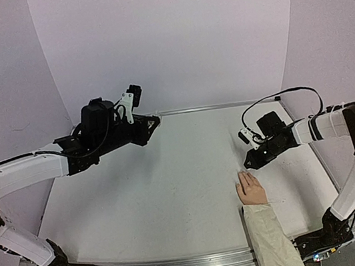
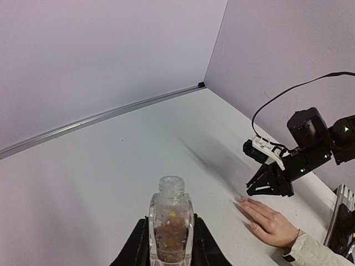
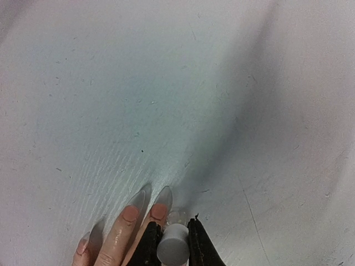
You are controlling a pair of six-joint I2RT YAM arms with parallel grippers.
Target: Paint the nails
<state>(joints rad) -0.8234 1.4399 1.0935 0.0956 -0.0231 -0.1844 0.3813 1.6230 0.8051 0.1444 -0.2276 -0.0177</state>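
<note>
Uncapped bottle clamped in left gripper, white cap pinched by right gripper beside pink nails, hand laid flat.

Even, soft light; faint shadows.

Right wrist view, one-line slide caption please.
Right gripper, shut on a white cap, beside the long nails of a hand on the table.

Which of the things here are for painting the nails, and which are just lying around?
For the job:
nails
hand
open bottle
white cap

Not part of it:
table
back wall
</note>
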